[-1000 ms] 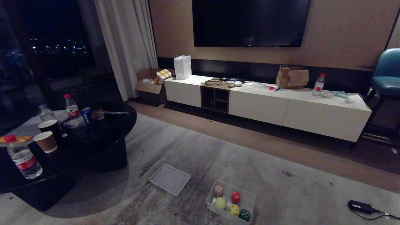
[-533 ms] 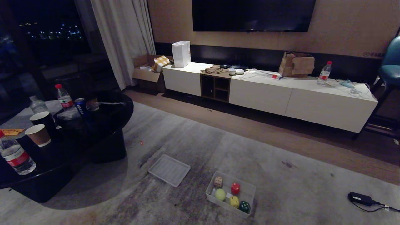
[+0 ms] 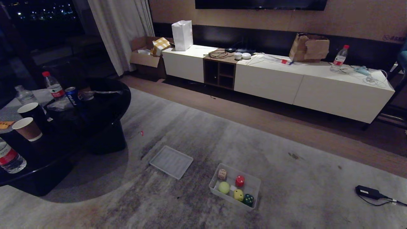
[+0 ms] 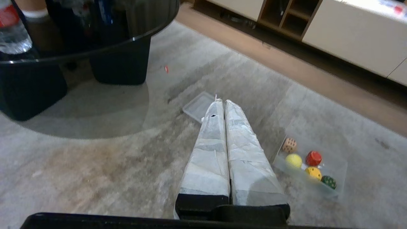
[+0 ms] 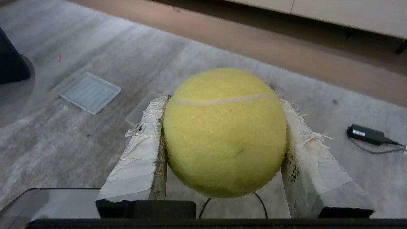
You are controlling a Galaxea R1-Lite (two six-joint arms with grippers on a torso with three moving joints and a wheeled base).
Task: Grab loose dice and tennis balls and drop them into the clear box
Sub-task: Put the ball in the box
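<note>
I've got a ball (image 5: 224,132) clamped in the R claw (image 5: 222,127), fills mid-frame. L claw (image 4: 221,105) pinched closed, empty. Box (image 3: 253,184) low centre in head view w/ dice (image 3: 222,174) + 2nd ball (image 3: 224,187) inside.

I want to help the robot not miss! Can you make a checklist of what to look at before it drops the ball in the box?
1. Tennis ball gripped between the right gripper fingers: ok.
2. Clear box open on top, its lid lying apart on the carpet: ok.
3. Room left in the box beside the dice and the other ball: ok.
4. Right gripper over the box: cannot tell.
5. Left gripper shut and empty, out of the way: ok.
</note>
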